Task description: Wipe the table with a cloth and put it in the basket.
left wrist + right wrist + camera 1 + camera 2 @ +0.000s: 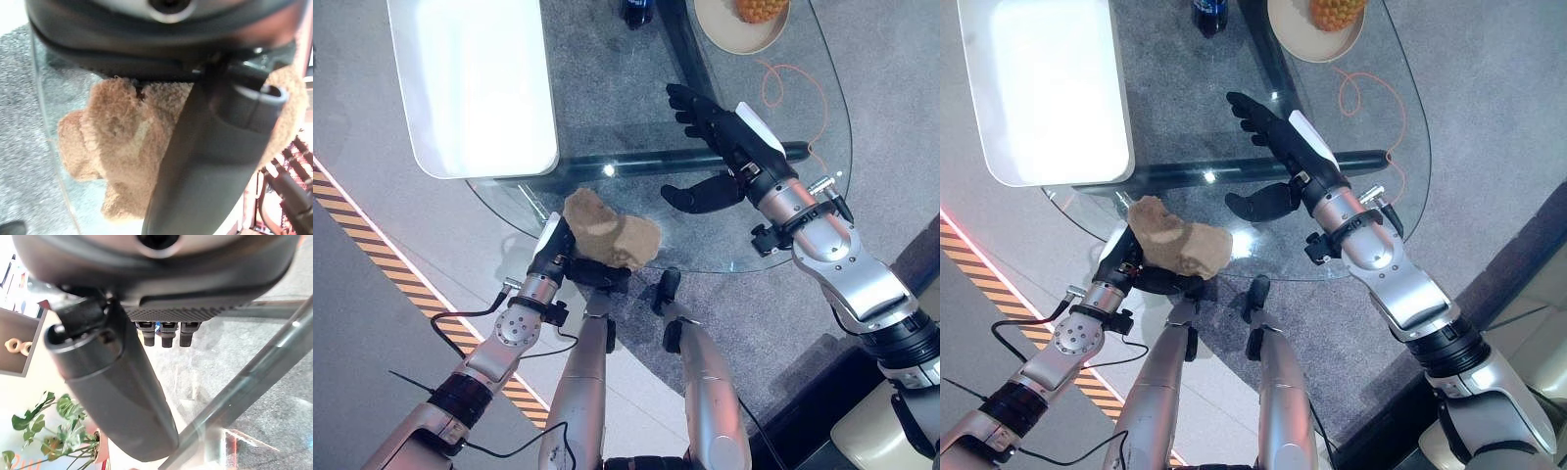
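Note:
A tan cloth point(612, 232) is held bunched in the air above the near edge of the glass table point(607, 108). My left hand point(553, 257) reaches in from the near side and is shut on the cloth point(117, 152), with its thumb point(210, 161) across the fabric. My right hand point(724, 132) hovers open over the table's right half, fingers straight, thumb point(117, 396) spread, holding nothing. The white basket point(551, 117) stands at the table's far left.
A beige plate point(724, 34) with an orange fruit sits at the far right, and a dark bottle point(636, 10) stands beside it. An orange cord point(793, 78) loops under the glass. Yellow-black striped tape point(372, 245) runs along the floor at left.

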Controlling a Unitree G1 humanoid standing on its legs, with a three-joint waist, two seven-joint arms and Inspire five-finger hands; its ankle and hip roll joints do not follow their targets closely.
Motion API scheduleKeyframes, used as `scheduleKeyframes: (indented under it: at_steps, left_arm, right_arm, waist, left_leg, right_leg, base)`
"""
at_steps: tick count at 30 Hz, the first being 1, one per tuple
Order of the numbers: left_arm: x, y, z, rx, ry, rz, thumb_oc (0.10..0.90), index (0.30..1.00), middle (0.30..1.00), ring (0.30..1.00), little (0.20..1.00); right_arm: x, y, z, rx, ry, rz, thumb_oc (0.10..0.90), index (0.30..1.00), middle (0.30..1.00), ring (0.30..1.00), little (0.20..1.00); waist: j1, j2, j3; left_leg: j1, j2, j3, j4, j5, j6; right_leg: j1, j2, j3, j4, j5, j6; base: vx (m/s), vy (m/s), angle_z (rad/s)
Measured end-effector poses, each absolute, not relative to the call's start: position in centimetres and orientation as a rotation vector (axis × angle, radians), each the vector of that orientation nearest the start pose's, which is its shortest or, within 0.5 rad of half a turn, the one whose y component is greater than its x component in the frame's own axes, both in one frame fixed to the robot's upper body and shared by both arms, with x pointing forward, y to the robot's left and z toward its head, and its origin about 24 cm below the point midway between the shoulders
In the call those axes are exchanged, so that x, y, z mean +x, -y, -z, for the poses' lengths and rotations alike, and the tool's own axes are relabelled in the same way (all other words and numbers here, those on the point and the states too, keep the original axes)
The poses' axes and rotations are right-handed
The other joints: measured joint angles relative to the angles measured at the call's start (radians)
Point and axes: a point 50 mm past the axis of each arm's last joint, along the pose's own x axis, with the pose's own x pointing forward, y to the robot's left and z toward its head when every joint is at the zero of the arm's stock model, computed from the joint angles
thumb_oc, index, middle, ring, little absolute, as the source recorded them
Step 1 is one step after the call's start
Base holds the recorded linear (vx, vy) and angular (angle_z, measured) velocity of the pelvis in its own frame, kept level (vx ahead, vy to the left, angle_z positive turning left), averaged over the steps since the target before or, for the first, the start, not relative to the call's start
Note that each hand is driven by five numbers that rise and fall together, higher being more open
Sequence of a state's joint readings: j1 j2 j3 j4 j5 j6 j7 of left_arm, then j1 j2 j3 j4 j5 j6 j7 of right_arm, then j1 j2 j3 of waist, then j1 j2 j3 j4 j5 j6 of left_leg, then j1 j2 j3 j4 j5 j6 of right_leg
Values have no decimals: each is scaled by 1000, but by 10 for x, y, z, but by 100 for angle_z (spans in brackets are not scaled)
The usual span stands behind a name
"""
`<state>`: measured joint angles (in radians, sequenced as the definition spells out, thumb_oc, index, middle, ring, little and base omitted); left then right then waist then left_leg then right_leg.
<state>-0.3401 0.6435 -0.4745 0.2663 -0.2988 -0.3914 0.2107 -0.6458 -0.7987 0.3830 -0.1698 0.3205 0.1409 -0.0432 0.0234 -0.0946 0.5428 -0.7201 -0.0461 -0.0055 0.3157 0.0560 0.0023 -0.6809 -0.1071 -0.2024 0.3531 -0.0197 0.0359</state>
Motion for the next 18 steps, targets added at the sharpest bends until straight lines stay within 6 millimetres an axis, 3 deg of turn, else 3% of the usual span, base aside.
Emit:
scheduleKeyframes:
  at_steps: [7,14,18]
  left_arm:
    - [300,-192,-121,314,432,92,100,300,300,300,200]
    - [294,-224,-172,400,629,-89,100,300,300,300,200]
    - [290,-243,-191,440,700,-207,100,300,300,300,200]
  right_arm:
    - [308,156,-208,-528,383,-361,800,900,900,900,900]
    - [305,162,-185,-482,293,-351,800,900,900,900,900]
    - [304,163,-173,-413,233,-346,800,900,900,900,900]
  waist:
    - [0,0,0]
    - [2,0,0]
    - [2,2,0]
  left_leg:
    - [4,2,13,0,-1,2]
    - [8,2,15,0,-1,1]
    - [15,0,21,-4,-1,1]
  right_leg:
    - [0,2,13,-3,6,2]
    - [0,0,15,4,7,2]
    - [0,-4,21,10,6,2]
  base:
    - [6,3,-5]
    - [3,24,0]
    - [2,72,-2]
